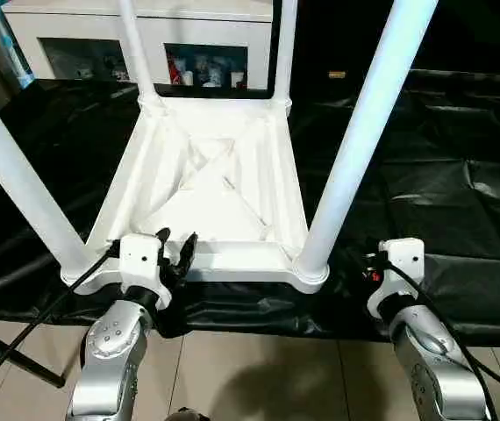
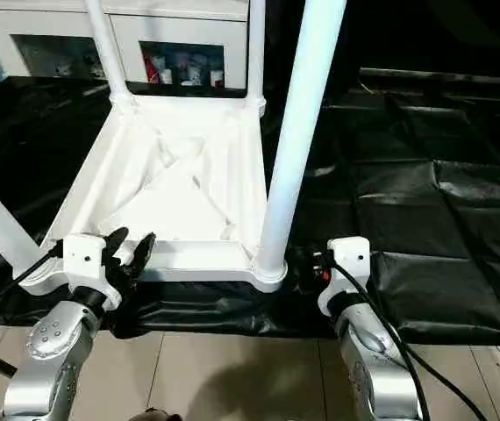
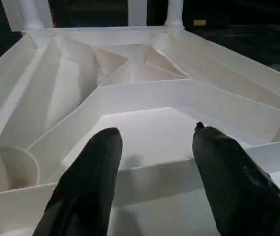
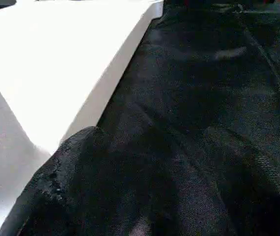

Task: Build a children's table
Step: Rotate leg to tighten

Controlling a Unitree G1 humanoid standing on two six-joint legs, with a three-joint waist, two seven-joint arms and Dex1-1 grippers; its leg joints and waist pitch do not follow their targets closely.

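Left eye view: the table [image 1: 206, 189] is seen upside down on the black cloth [image 1: 460, 202], four legs up. The left gripper [image 1: 178, 249] (nearer, fingers spread) sits at its near rim; the right gripper [image 1: 375, 263], spread and empty, is beside the corner.

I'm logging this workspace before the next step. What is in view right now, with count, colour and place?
children's table: one, white, upside down on the black cover, ribbed underside up.
legs: four, white, standing up from the corner sockets.
black cover: one, draped over the work table.
cabinet: one, white, behind the work table.
left tool: one, black fingers apart, at the table's near rim.
right tool: one, black, open, beside the near right corner.
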